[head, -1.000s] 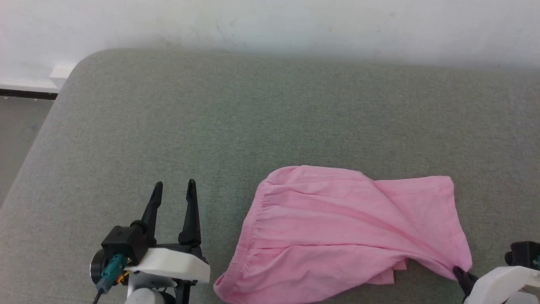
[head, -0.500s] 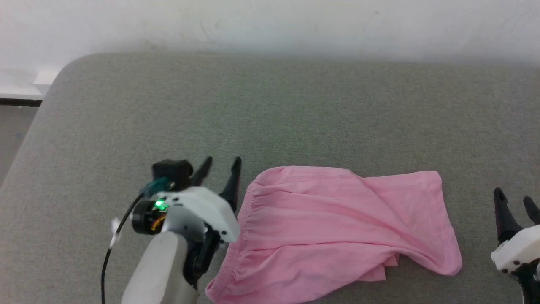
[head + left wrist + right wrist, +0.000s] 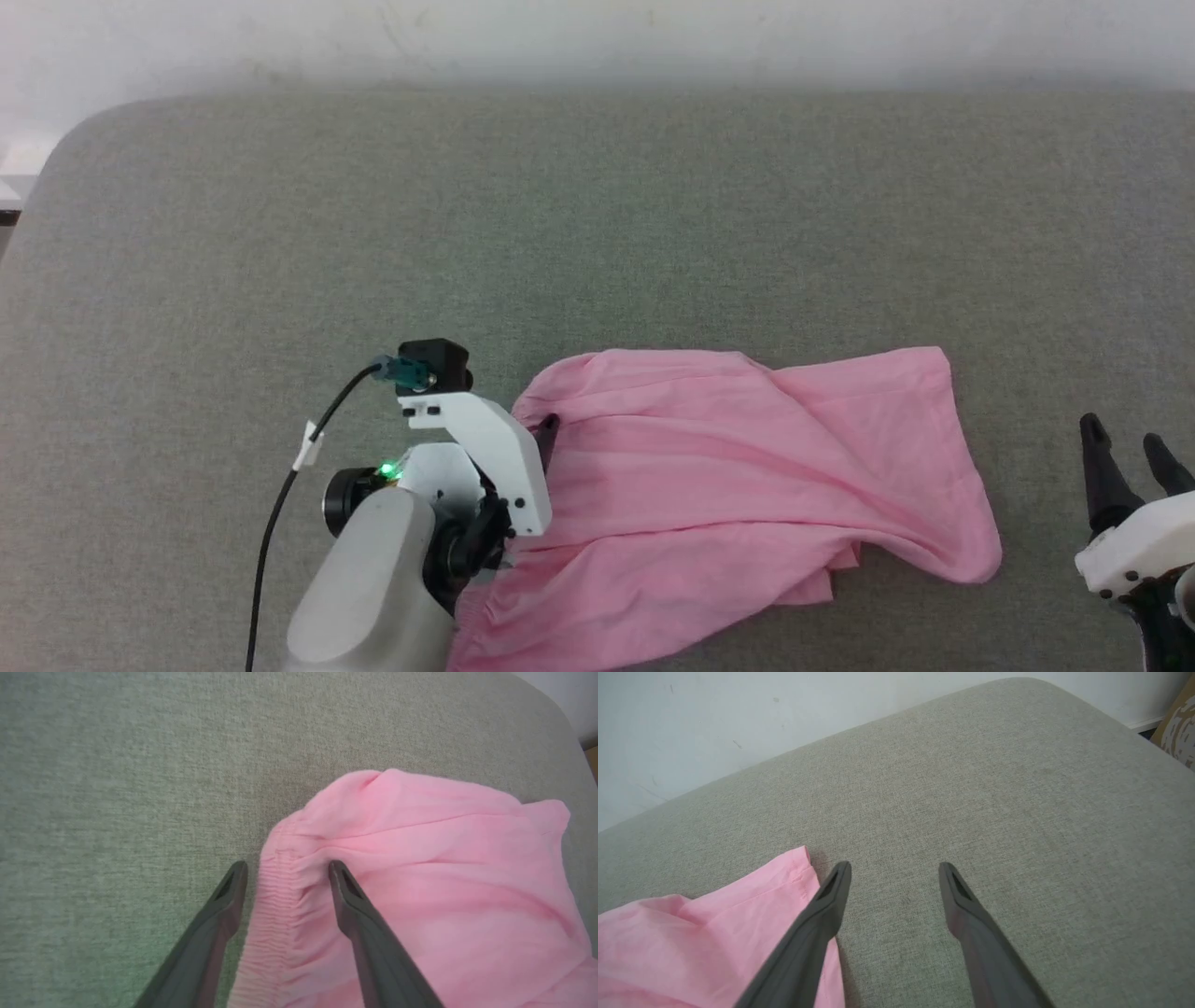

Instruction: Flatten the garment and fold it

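Grey-green fabric-covered bench (image 3: 653, 205) with rounded corners, carrying the light pink jersey shorts (image 3: 747, 467), which lie rumpled near its front edge, right of centre, with a fold tucked beneath. Left gripper (image 3: 285, 872): fingers apart, astride the gathered waistband (image 3: 273, 896), not clamped. Right gripper (image 3: 1120, 437): fingers apart over bare bench beside the shorts' right hem. Risk: pinching one layer alone, or dragging sideways, would likely bunch the thin cloth instead of flattening it.
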Robot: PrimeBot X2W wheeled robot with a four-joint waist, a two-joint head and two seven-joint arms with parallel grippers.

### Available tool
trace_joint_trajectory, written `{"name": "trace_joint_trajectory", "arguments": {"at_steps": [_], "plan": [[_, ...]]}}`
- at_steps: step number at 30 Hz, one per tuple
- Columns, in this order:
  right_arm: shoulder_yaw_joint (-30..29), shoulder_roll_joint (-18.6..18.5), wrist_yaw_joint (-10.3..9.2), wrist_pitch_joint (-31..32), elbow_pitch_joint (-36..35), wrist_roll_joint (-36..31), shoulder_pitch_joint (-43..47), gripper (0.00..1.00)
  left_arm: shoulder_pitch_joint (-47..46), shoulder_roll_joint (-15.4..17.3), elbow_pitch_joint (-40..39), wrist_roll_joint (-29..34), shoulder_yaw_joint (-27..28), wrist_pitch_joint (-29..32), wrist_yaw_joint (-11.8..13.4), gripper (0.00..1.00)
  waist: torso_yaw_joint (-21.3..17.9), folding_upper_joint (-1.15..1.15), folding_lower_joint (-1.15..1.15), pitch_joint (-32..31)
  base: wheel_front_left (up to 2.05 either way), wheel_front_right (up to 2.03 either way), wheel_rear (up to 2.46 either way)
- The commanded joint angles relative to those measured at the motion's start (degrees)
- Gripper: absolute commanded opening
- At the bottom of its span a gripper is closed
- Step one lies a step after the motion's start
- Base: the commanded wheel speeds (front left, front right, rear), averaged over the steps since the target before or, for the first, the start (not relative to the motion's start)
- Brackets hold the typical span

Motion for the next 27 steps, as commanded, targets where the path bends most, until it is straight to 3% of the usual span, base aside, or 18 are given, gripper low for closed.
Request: {"name": "trace_joint_trajectory", "arguments": {"at_steps": [1,2,12,19,27], "plan": [[0.1,0.0,-0.05,-0.4,0.2,-0.2,-0.7,1.00,0.1,-0.2,0.1,0.1,-0.5,-0.6,-0.4,0.12,0.2,0.00,0.00,0.5,0.00,0.00,0.00],[0.1,0.0,-0.05,-0.5,0.2,-0.4,-0.9,1.00,0.1,-0.2,-0.1,0.1,-0.5,-1.7,-0.3,0.00,0.4,0.00,0.00,0.6,0.00,0.00,0.00],[4.3,0.0,-0.05,1.2,0.1,-4.7,-3.2,1.00,1.1,-0.3,-4.5,-2.0,-2.0,-8.8,-1.7,0.00,1.9,0.00,0.00,1.2,0.00,0.00,0.00],[11.4,-0.6,-0.05,10.8,4.7,-14.2,-10.8,1.00,4.5,-0.3,-10.4,-2.1,-4.0,-9.9,-0.6,0.00,2.6,0.00,0.00,2.1,0.00,0.00,0.00],[12.2,-2.6,-0.05,17.7,12.3,-20.4,-15.5,1.00,6.2,-0.3,-13.1,-3.3,-6.0,-9.6,0.6,0.00,4.3,0.00,0.00,2.8,0.00,0.00,0.00]]}}
